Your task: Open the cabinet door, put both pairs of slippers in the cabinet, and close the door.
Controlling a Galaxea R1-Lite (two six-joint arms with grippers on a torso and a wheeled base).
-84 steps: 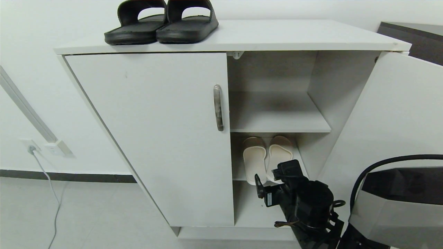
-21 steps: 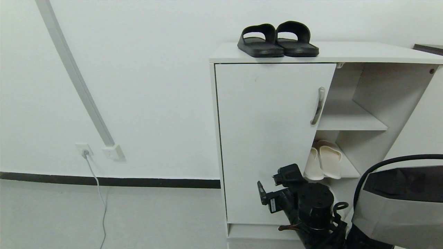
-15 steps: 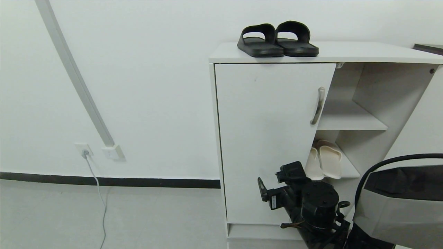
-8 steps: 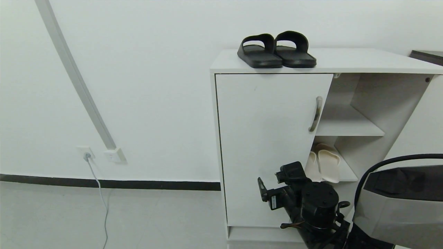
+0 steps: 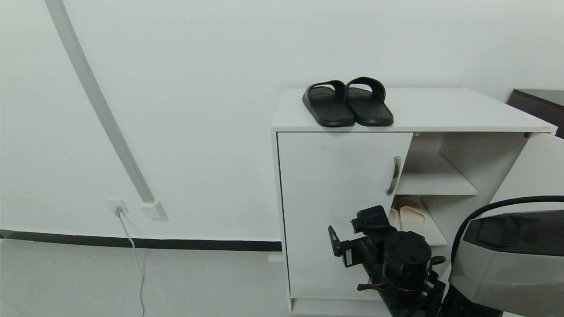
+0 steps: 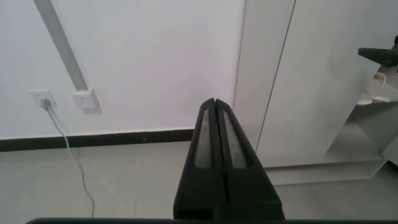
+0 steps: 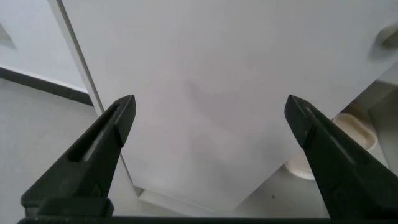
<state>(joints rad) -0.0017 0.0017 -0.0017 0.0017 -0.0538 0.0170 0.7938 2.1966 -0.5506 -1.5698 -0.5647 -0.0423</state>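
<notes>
Black slippers (image 5: pixel 348 103) sit paired on top of the cabinet (image 5: pixel 445 110); the cream pair (image 5: pixel 409 216) is shelved inside. Right jaws gape wide before the closed door (image 5: pixel 335 198); left jaws are clenched, empty. Those slides look light, rubbery and bendy. Pinch them by the straps, I'd say.

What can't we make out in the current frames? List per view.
- Head view: white slippers partly hidden behind the closed door and the right gripper.
- Head view: open door cut off by the right edge.
- Right wrist view: white slippers mostly behind the closed door's edge; only part of each shows.
</notes>
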